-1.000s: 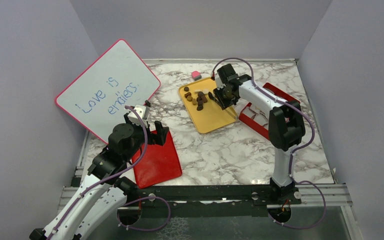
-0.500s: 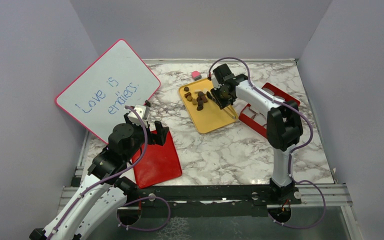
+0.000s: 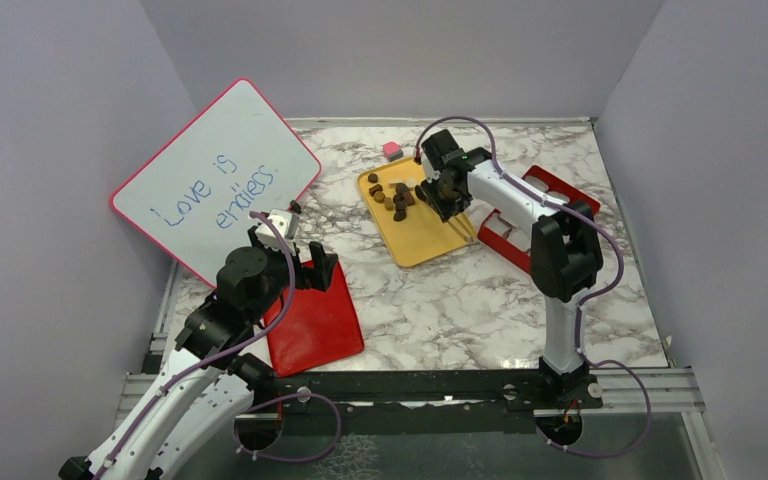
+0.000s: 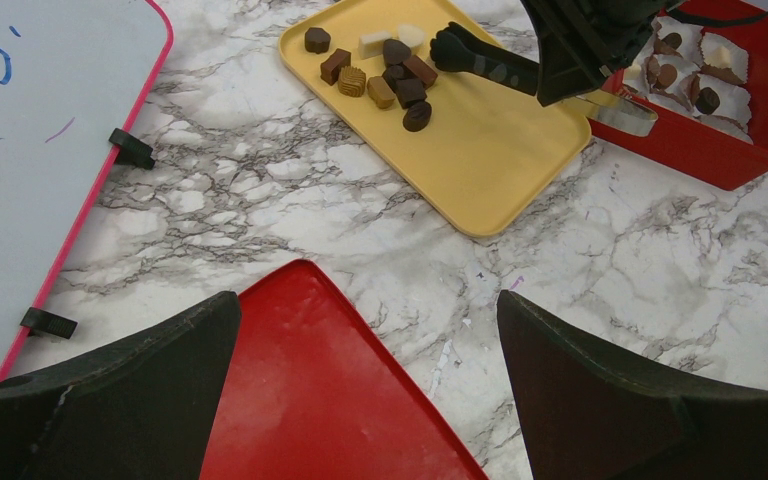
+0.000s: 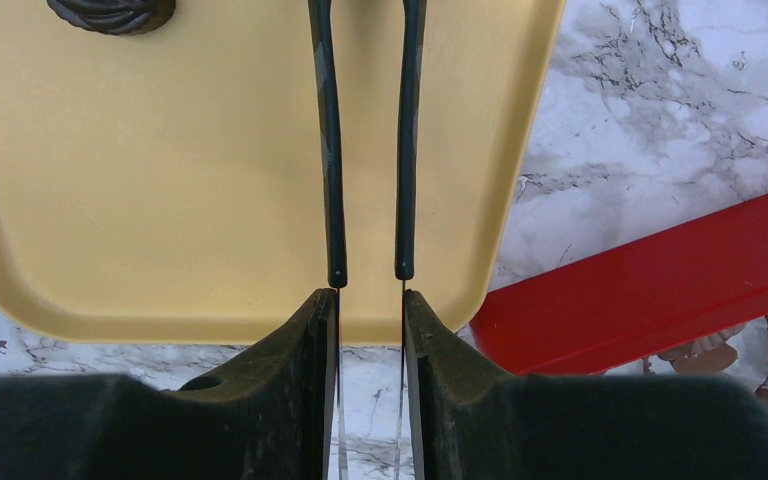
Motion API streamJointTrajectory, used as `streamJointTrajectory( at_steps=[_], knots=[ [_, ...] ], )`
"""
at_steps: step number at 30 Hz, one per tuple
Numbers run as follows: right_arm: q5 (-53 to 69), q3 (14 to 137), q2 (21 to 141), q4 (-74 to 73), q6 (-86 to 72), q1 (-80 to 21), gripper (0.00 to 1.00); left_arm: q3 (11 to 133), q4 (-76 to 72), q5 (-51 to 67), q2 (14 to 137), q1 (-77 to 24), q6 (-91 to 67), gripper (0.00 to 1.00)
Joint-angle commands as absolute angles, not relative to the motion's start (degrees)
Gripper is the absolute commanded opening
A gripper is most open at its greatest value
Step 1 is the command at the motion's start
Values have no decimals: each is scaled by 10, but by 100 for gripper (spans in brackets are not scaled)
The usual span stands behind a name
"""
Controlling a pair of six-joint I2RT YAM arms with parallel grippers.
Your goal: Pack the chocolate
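- We are in the picking step. The right gripper (image 5: 370,296) is reaching over the tray (image 4: 505,150) at the far middle of the table, going for one more piece to bring to the box (image 4: 755,110).
- This gripper is clenched on the tongs (image 4: 480,62). Its fingers are pressing the two thin arms, and the arms are staying a little apart.
- The chocolates (image 4: 392,75) are lying in a loose heap on the far left part of the tray. The tip of the tongs is just to the right of this heap. We cannot tell if it is touching a piece or holding one.
- Some pieces are already sitting in paper cups in the box, just to the right of the tray.
- We are judging that the next move calls for a small shift to the left, with the tip going around a single piece at the edge of the heap, and then a gentle squeeze. The pieces are small and close together, so the neighbours may be pushed away.
- The left gripper (image 4: 368,300) is released, with its fingers wide apart, and is hanging over the lid (image 4: 310,400) at the near left, well apart from the chocolates.
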State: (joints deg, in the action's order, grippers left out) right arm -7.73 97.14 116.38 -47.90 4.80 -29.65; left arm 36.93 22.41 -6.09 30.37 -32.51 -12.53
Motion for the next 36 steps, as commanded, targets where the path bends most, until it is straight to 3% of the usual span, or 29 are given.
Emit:
streamJointTrajectory(
  at_steps=[1,25,30,36],
  knots=[
    [-92,970,1139,-502,34,-301,31,365,212,-72,300,-328,-119,99],
    [-48,846,972,-484,-38,-303,29,365,211,-67,302,-328,-120,99],
    [-40,847,995,-488,-51,-305,38,365,211,-66,302,-328,-119,99],
    [-30,867,1035,-478,-46,-324,39,365,211,-68,300,-328,-119,99]
  ],
)
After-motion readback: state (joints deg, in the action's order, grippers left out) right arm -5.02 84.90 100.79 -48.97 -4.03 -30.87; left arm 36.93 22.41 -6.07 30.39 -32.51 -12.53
